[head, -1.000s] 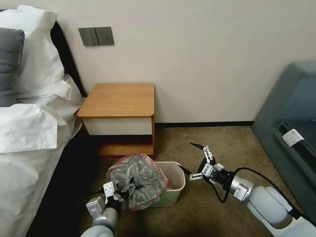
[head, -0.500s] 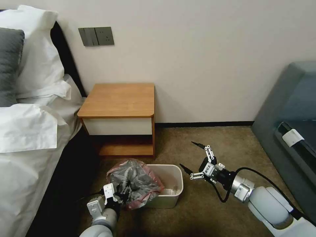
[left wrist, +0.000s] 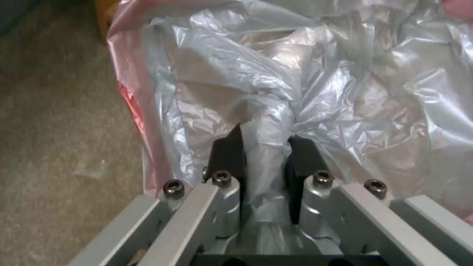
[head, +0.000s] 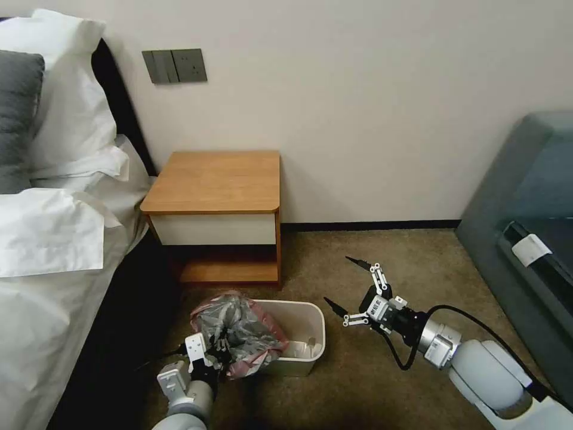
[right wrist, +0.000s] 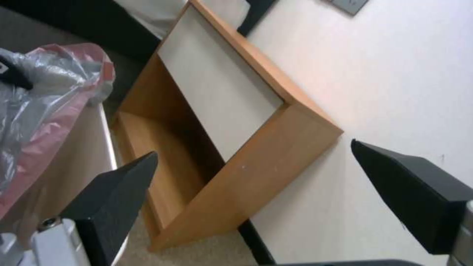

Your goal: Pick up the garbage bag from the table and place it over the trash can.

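- Garbage bag (head: 239,331) sits bunched over the left end of the trash can (head: 301,352), its pink-red edge band draped down the near outer wall while the right half of the bin's mouth lies uncovered.
- Left gripper (left wrist: 266,147) is low beside the bin's left end, its jaws clamped on a twisted fold of the grey film (the wrist view shows plastic pinched between the two black pads).
- Right gripper (head: 352,286) hovers just to the right of the bin above the carpet (head: 382,251), its jaws spread wide and holding nothing.
- Nightstand (head: 218,182) stands behind the bin against the wall, its top bare, and the step in hand is pulling the bag out of the bin.
- To do this well, I judge the held fold should be kept firmly in the jaws, without pulling hard, since thin film tears or slips off easily.
- Rim of the bin needs catching by the spread jaws and holding steady while the bag is drawn out (the bag's mouth is hard to find in this crumple).
- Bin is light, so a sideways tug may drag or tip it; a gentle pull seems safest.
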Tool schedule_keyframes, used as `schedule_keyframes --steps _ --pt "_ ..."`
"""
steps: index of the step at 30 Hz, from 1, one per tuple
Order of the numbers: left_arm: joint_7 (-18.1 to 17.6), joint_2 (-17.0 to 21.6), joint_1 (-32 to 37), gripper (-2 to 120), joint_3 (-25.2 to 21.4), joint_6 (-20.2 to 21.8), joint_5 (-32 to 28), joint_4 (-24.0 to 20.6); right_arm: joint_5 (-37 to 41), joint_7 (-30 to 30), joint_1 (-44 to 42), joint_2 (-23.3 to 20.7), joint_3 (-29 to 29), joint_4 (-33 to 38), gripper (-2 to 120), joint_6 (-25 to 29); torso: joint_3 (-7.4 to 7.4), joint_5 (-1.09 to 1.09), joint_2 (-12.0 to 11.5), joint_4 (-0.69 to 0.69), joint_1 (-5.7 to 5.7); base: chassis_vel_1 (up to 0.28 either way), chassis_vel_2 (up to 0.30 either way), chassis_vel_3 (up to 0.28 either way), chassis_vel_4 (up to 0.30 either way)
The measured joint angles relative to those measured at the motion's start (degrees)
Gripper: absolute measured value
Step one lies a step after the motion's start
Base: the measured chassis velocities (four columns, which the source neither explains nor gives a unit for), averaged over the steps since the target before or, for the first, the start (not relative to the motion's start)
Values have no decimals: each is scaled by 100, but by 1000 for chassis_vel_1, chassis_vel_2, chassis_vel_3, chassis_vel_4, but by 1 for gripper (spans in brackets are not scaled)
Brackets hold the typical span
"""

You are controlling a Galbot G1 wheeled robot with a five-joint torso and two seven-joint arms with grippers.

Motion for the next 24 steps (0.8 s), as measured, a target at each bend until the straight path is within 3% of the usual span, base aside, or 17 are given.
schedule_keyframes --steps 2,5,6,10,14,17,18,20,24 --pt "-12 -35 20 12 9 -120 73 -9 1 36 -1 -1 0 24 100 -2 0 0 0 0 0 0 0 0 0" --pt "-25 -177 98 12 34 -777 487 -24 472 356 -40 25 -210 215 100 -173 0 0 0 0 0 0 0 0 0" --pt "-25 -177 98 12 34 -777 487 -24 472 356 -40 25 -210 215 100 -173 0 0 0 0 0 0 0 0 0" --pt "147 -254 202 12 8 -1340 948 -270 1913 926 -32 50 -949 722 100 -708 0 0 0 0 0 0 0 0 0" --pt "295 -279 213 12 -58 -1536 1199 -378 2401 963 44 60 -1170 927 100 -951 0 -1 0 0 0 0 0 0 0" --pt "592 -271 226 12 -200 -1744 1370 -591 3487 836 331 59 -1647 1261 100 -1447 0 -1 0 1 0 0 0 0 0" --pt "592 -271 226 12 -200 -1744 1370 -591 3487 836 331 59 -1647 1261 100 -1447 0 -1 0 1 0 0 0 0 0" --pt "898 -242 230 12 -268 -1972 1384 -645 4360 974 628 23 -2070 1420 100 -2012 0 -2 0 1 0 0 0 0 0" --pt "1092 -241 245 12 -289 -2127 1460 -647 4743 1223 973 50 -2466 1366 100 -2367 0 -1 0 1 0 0 0 0 0"
